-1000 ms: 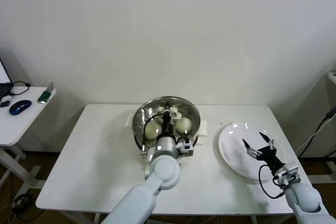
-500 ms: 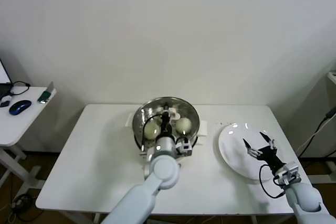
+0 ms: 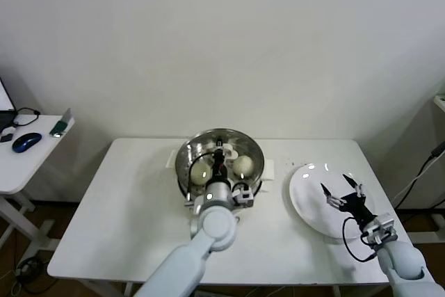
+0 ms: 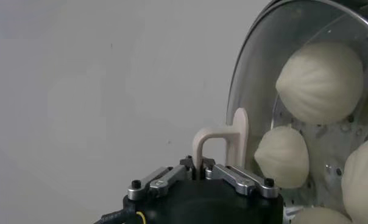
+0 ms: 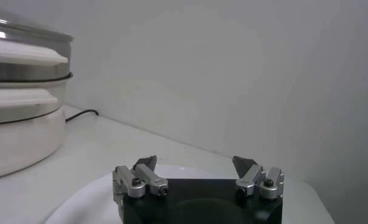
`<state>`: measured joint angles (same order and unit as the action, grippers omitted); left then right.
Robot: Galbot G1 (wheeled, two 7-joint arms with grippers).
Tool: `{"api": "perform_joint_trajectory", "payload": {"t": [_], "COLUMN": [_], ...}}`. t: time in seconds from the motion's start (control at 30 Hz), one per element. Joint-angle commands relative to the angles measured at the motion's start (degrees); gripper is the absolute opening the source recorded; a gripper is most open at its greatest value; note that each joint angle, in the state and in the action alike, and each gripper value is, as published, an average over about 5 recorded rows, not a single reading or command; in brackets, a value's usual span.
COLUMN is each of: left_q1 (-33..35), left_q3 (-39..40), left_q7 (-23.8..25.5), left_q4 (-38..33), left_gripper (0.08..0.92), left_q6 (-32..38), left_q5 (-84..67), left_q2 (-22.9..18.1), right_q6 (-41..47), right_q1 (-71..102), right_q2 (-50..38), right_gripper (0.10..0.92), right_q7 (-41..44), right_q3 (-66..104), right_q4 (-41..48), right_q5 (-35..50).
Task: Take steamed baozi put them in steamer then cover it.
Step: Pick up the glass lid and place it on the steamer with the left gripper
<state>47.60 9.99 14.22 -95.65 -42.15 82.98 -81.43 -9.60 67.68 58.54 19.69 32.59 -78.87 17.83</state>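
The steamer [image 3: 221,160] stands at the back middle of the table [image 3: 132,206], and the cover [image 3: 208,145] sits over it with the steamed baozi [image 4: 321,82] visible beneath the glass. The left gripper [image 3: 218,163] is above the steamer's centre, clamped tight on the cover's cream handle [image 4: 223,137]. The step in hand looks like seating the lid. To do it well, the rim should rest level all round the pot before the claw lets go, and the fingers should open wide and back out level from the handle so the lid is not lifted. To the right of the steamer lies the white plate [image 3: 306,203], bare, with the right gripper [image 3: 342,193] hovering over it, fingers spread wide and holding nothing. Nothing stands in the left arm's way. Well left of the steamer, a side desk [image 3: 28,161] carries a mouse [image 3: 26,142].
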Motion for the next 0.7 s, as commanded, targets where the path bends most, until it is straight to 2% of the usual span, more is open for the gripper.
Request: {"api": "perform_joint_trajectory", "payload": {"t": [0.03, 0.27, 0.5, 0.7], "left_q1": [0.5, 1.5, 3.7, 8.4], "left_q3": [0.1, 0.3, 0.2, -1.7], "left_q7": [0.1, 0.2, -1.1, -3.4], "left_q4": [-0.9, -3.9, -11.8, -18.6], "left_gripper": [0.171, 0.354, 0.553, 0.726], "left_q6": [-2.8, -2.8, -2.8, -2.8], "left_q5": [-1.2, -2.4, -7.4, -10.2], "left_q2": [1.0, 2.9, 6.3, 9.3], "right_q6": [0.1, 0.4, 3.8, 6.7], "right_q1": [0.0, -0.1, 0.0, -0.5], "right_q2": [0.0, 0.0, -0.5, -0.5], "right_gripper": [0.823, 0.823, 0.823, 0.823], "right_q7": [0.2, 0.3, -0.3, -2.2], "right_q3": [0.1, 0.0, 0.2, 0.1], "right_q4": [0.0, -0.2, -1.4, -1.9], "right_q5": [0.1, 0.1, 0.7, -0.3]}}
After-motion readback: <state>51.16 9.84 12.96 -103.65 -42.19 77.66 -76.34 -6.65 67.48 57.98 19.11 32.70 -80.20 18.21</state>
